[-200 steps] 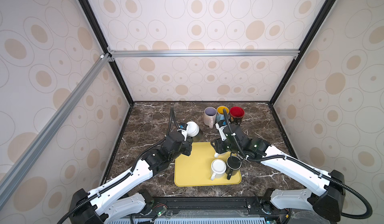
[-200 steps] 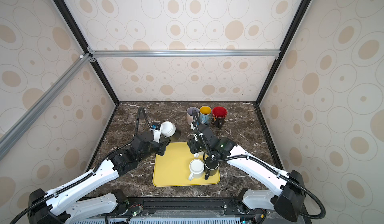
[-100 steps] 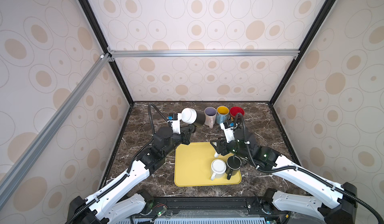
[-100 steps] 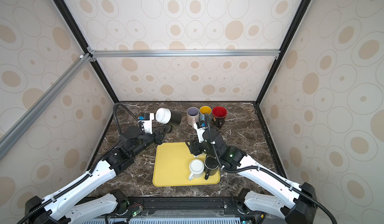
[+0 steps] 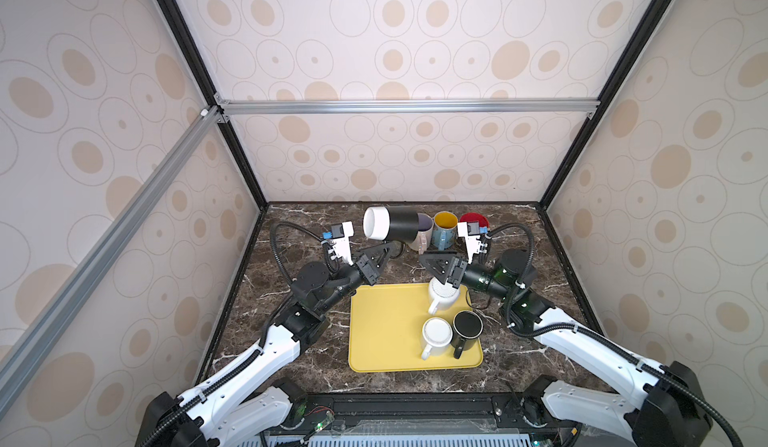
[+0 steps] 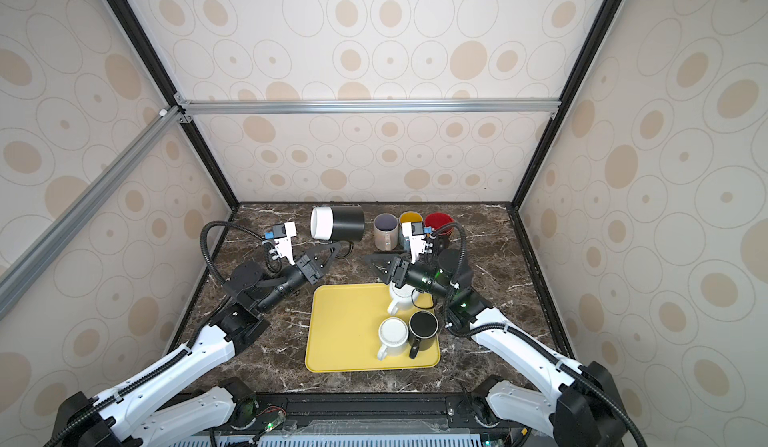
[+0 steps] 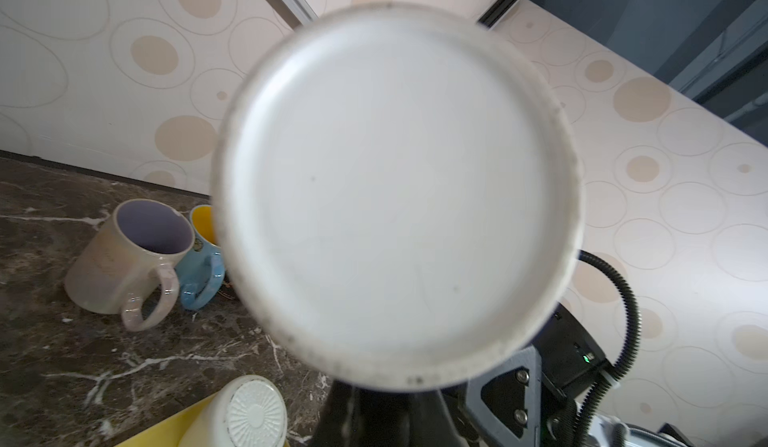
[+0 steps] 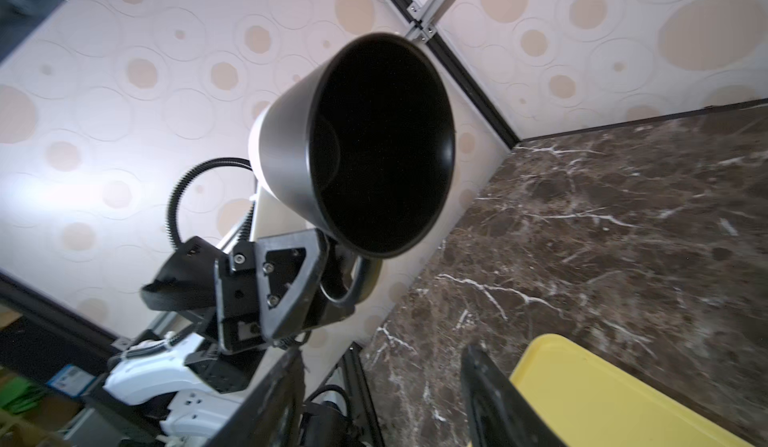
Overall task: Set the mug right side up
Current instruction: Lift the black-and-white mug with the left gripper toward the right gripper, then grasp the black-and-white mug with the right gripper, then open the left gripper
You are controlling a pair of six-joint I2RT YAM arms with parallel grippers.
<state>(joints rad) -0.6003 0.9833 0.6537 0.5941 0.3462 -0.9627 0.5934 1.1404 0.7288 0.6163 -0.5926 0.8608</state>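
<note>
Black mug (image 5: 392,224) now lifted higher, tipped sideways.

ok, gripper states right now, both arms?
Left gripper: shut on the black mug, gripping its handle, with the mug lifted on its side.
Right gripper: open, holding nothing.

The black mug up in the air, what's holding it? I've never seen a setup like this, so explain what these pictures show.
Two robot arms work at a marble table. Two pictures look down from overhead; the other two come from cameras on the arms' wrists. The left hand is shut on the handle of the black mug, holding it sideways in the air. The right hand is open, near an upside-down white mug on a yellow tray. Another upside-down white mug and a dark mug stand beside it; three coloured mugs stand at the back.
</note>
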